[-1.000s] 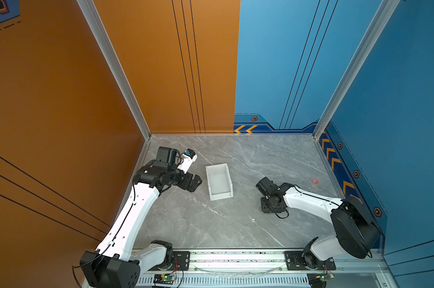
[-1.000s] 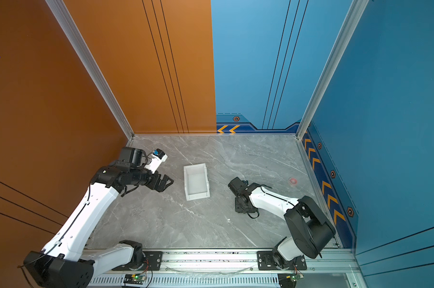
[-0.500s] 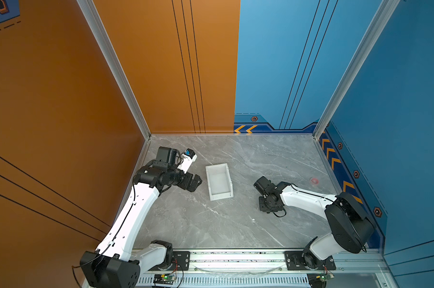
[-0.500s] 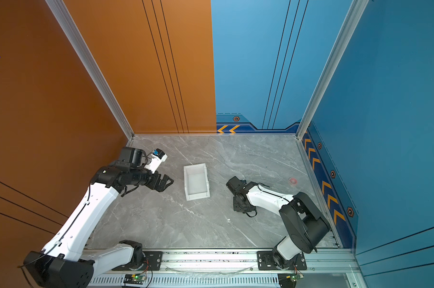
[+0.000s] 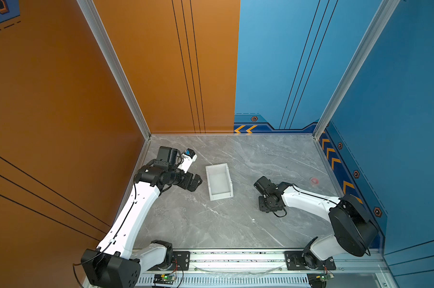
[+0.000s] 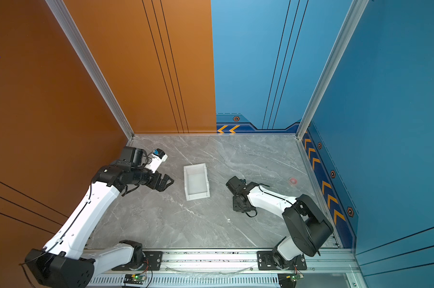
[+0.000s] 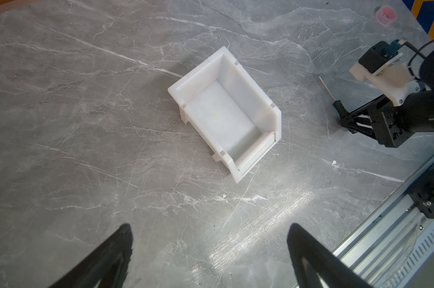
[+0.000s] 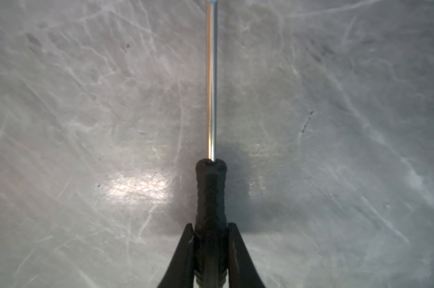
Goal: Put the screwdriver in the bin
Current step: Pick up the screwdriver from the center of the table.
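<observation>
The screwdriver (image 8: 211, 194), black-handled with a thin shiny shaft, lies flat on the grey marble table. My right gripper (image 8: 211, 225) is shut on its handle, one finger pressed against each side. In the left wrist view the screwdriver (image 7: 326, 87) sticks out past my right gripper (image 7: 345, 122). Both top views hide it under my right wrist (image 5: 269, 202). The bin (image 5: 217, 167), white and open-topped, sits mid-table to the left of that arm, with nothing in it (image 7: 251, 82). My left gripper (image 7: 208, 229) is open just left of the bin (image 6: 194, 166), holding nothing.
A small pink round thing (image 5: 314, 180) lies near the right wall. The metal rail (image 5: 236, 256) carrying both arm bases runs along the front edge. Orange and blue walls close in the table on three sides.
My right gripper has closed onto the screwdriver's handle, and its wrist has shifted slightly left. The left arm and the bin have not moved.
</observation>
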Robot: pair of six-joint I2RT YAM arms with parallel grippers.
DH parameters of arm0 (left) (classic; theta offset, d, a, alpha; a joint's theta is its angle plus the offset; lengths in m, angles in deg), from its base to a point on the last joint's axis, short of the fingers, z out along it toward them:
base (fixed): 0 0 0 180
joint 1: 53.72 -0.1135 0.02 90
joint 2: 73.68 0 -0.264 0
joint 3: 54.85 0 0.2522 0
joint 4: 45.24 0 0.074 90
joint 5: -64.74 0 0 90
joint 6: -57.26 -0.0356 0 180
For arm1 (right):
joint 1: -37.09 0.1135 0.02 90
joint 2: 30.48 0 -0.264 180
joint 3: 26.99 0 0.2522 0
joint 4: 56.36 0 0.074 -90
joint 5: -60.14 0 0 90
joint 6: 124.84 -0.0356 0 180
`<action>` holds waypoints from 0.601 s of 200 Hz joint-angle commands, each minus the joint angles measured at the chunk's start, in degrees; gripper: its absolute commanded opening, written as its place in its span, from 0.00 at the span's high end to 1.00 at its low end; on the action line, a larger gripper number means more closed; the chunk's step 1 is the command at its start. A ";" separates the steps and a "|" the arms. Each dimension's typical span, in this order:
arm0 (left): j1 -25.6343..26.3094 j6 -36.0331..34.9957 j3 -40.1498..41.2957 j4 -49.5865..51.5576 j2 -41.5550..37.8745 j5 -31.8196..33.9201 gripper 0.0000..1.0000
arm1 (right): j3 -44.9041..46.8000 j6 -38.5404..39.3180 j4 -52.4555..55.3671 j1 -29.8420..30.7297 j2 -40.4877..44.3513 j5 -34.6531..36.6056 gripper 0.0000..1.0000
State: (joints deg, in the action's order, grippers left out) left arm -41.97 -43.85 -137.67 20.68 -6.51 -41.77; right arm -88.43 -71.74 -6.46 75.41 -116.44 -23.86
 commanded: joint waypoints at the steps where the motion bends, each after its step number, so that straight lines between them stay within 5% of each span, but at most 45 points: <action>1: -0.19 0.34 1.31 0.89 -0.21 0.36 0.02 | -2.71 1.28 3.18 0.35 2.82 -0.04 0.86; 120: -4.68 2.28 1.83 0.80 0.06 1.87 0.02 | -18.92 4.46 10.78 8.36 2.24 2.20 0.86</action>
State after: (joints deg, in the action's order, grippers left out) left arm -45.31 -42.85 -136.40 20.68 -6.51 -40.68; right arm -102.75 -69.12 1.26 82.14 -112.22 -22.79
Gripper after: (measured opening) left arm 0.980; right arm 0.199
